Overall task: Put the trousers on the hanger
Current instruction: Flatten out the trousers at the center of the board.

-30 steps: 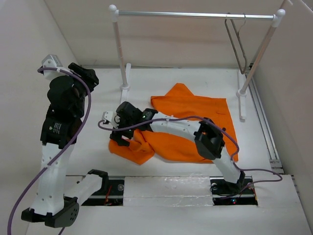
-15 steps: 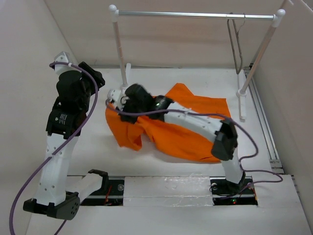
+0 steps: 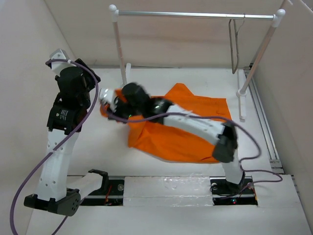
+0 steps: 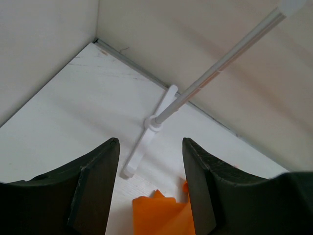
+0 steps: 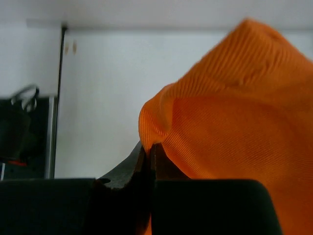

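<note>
The orange trousers lie spread across the middle of the table. Their left edge is lifted, and my right gripper is shut on it. In the right wrist view the jaws pinch a fold of the trousers, which bulges above them. My left gripper is raised at the back left, a little apart from the lifted edge. It stands open with nothing between its fingers, and a corner of the trousers shows below it. The hanger hangs at the right end of the rail.
A silver rail runs across the back on two white posts, left and right. The left post's foot lies just beyond my left fingers. Walls close in at left, back and right.
My right gripper has shut on the trousers' left edge and carried it up and back-left, unfolding the bunched cloth. My left arm shifted slightly.
</note>
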`<state>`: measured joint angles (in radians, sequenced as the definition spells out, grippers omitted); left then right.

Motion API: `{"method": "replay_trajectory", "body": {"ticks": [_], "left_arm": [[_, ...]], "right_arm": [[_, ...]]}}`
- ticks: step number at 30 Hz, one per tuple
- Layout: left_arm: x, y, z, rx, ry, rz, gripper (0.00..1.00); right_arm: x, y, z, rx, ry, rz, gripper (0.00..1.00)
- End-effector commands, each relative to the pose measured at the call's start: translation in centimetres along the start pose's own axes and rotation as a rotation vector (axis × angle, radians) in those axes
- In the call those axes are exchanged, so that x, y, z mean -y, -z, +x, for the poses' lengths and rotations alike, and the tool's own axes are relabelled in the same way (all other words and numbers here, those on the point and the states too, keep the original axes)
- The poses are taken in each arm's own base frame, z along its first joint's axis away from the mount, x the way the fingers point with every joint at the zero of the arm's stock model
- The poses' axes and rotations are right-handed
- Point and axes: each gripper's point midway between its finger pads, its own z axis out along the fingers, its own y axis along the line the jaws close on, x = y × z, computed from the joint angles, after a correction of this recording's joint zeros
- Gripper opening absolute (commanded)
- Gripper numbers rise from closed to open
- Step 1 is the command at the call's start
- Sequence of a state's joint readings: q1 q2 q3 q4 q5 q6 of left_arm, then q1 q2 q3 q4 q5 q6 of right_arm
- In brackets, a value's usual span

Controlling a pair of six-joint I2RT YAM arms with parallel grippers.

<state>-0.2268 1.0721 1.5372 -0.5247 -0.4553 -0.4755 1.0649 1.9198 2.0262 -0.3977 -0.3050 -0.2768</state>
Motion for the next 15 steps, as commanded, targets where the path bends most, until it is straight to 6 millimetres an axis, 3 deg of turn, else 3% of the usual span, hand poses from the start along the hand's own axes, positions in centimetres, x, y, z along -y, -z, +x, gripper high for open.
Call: {"method": "replay_trajectory", "body": {"ticks": [1, 2, 3, 4, 6, 7, 9, 10, 11, 12, 13, 14, 15], "left_arm": [[-1.7, -0.3, 0.4, 0.028, -0.011, -0.069, 0.50], [-1.9, -0.5, 0.8, 0.017, -0.019, -0.077, 0.50], [-2.3, -0.5, 0.9, 0.016, -0.027, -0.095, 0.50], [-2.5, -0.6, 1.0, 0.015, -0.034, -0.109, 0.51], [-3.2, -0.6, 0.9, 0.026, -0.049, -0.141, 0.53], [-3.5, -0.7, 1.2, 0.021, -0.059, -0.149, 0.55], [-4.0, -0.9, 1.7, 0.011, -0.083, -0.174, 0.59], [-4.3, -1.2, 2.7, -0.014, -0.107, -0.183, 0.60], [-4.5, -1.7, 3.7, -0.040, -0.127, -0.186, 0.64], [-4.7, -2.0, 5.3, -0.089, -0.152, -0.188, 0.65], [-5.4, -2.6, 7.6, -0.146, -0.173, -0.200, 0.65], [-5.7, -3.1, 9.6, -0.200, -0.186, -0.204, 0.65], [-5.7, -3.1, 11.8, -0.268, -0.184, -0.179, 0.65]], "right_arm": [[-7.1, -7.2, 12.6, -0.280, -0.051, -0.223, 0.03], [-7.6, -7.4, 13.7, -0.318, -0.065, -0.251, 0.17], [-8.7, -8.0, 14.6, -0.340, -0.074, -0.284, 0.52], [-9.2, -7.7, 14.4, -0.336, -0.079, -0.310, 0.64], [-9.4, -6.8, 13.8, -0.309, -0.080, -0.304, 0.75], [-8.8, -4.6, 13.8, -0.310, -0.103, -0.282, 0.77], [-7.5, -2.5, 13.0, -0.267, -0.115, -0.244, 0.78], [-6.8, -0.1, 11.1, -0.226, -0.116, -0.224, 0.77], [-5.9, 1.4, 13.9, -0.271, -0.155, -0.198, 0.77], [-5.5, 2.8, 14.3, -0.273, -0.170, -0.182, 0.73], [-4.9, 4.1, 14.7, -0.275, -0.180, -0.144, 0.67], [-4.3, 6.7, 15.3, -0.274, -0.196, -0.105, 0.59], [-4.0, 7.9, 15.7, -0.277, -0.204, -0.078, 0.36]]}}
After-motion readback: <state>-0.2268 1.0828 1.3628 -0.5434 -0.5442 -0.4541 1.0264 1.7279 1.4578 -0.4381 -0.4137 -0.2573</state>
